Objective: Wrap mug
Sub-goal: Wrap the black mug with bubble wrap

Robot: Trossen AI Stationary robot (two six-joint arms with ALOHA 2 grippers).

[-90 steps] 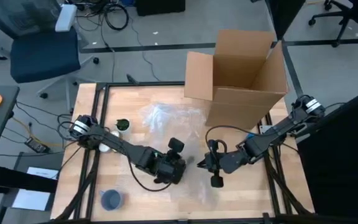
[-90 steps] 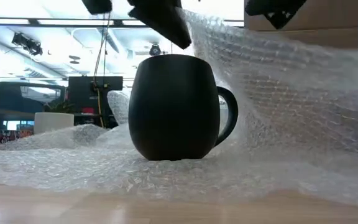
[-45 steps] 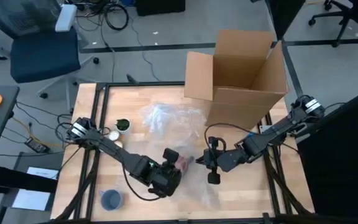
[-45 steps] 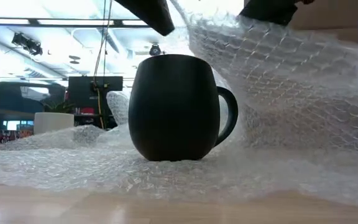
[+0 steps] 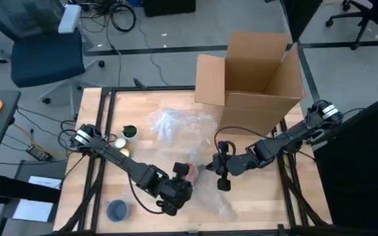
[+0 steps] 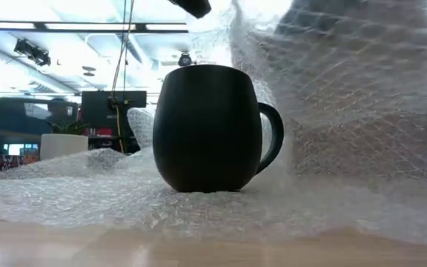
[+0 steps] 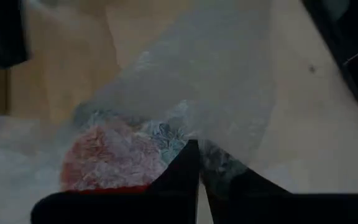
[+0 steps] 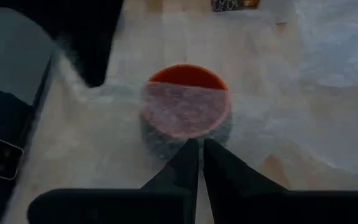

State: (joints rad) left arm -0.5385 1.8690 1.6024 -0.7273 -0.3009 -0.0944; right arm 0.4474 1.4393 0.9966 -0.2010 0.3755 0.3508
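A black mug (image 6: 210, 126) with a red inside (image 8: 186, 102) stands upright on a sheet of bubble wrap (image 5: 176, 124) spread over the table. Its handle points to the table's right. My left gripper (image 5: 181, 170) is at the mug's near left side and my right gripper (image 5: 216, 165) just right of it. Both are shut on the wrap (image 6: 347, 96), which rises in a tent beside and above the mug. In the right wrist view the wrap covers most of the mug's mouth. My left gripper pinches the bubble wrap (image 7: 194, 134) between its two shut fingers, above and beside the mug; edge or fold, I cannot tell. The wrap is lifted off the table there and lies over the mug's red mouth (image 7: 107, 158). My right gripper pinches a raised part of the wrap (image 8: 196, 134) between its shut fingers, coming from the table's right and slanting down. The sheet is held up there, and its lower part (image 6: 332, 208) lies on the table.
An open cardboard box (image 5: 254, 78) stands at the far right. A small green thing (image 5: 130, 132) and a white cup (image 5: 118, 141) sit at the left, and a blue cup (image 5: 117, 210) near the front left corner. Crumpled wrap lies behind the mug.
My left gripper has gone toward the table's near edge and upward, drawing the wrap with it. My right gripper has moved left toward the mug and risen. The wrap on the mug's right has been lifted higher and now reaches over the mug's top. The mug has stayed put.
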